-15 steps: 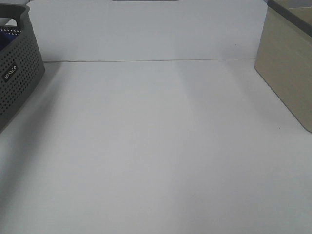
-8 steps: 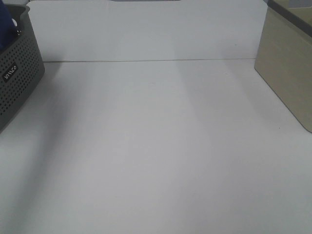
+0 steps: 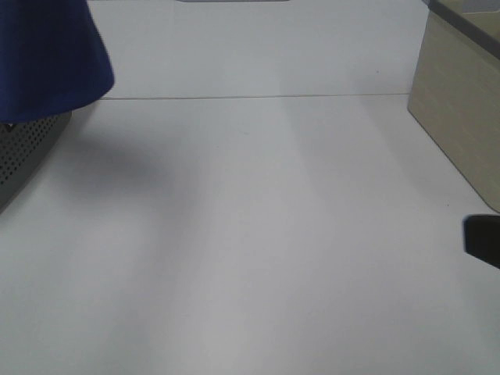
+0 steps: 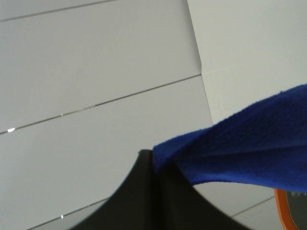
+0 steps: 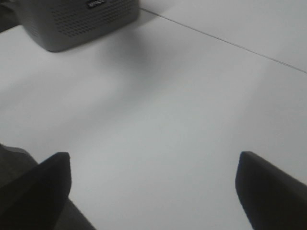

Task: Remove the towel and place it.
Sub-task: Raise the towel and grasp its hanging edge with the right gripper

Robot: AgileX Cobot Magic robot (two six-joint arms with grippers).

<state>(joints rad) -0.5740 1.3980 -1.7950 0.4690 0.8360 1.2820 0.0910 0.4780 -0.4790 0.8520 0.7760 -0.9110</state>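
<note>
The towel (image 3: pixel 47 55), a royal-blue cloth, hung in the air at the far left corner of the white table (image 3: pixel 250 234). From the high camera its lower edge draped in front of a dark grey perforated basket (image 3: pixel 23 152) and hid most of it. I could not tell whether cloth and basket touched. A soft shadow lay on the table beside them.

The left gripper (image 4: pixel 152 165) was clamped on the towel. Its dark jaws met at a point, and a bunched fold of the blue cloth came out from that tip and fanned away to one side. Behind it stood a pale panelled wall (image 4: pixel 96 72). A thin orange edge (image 4: pixel 283 213) showed below the cloth, too little of it to name.

The right gripper (image 5: pixel 153 187) hung over bare table with its two dark fingers (image 5: pixel 48 182) spread wide and nothing between them. The basket sat well apart from it, farther along the table.

A beige box (image 3: pixel 461 109) stood at the far right of the table, well apart from the towel. Near it, a dark blurred shape (image 3: pixel 484 241) cut in at the right edge of the high view. I could not tell what it was.
</note>
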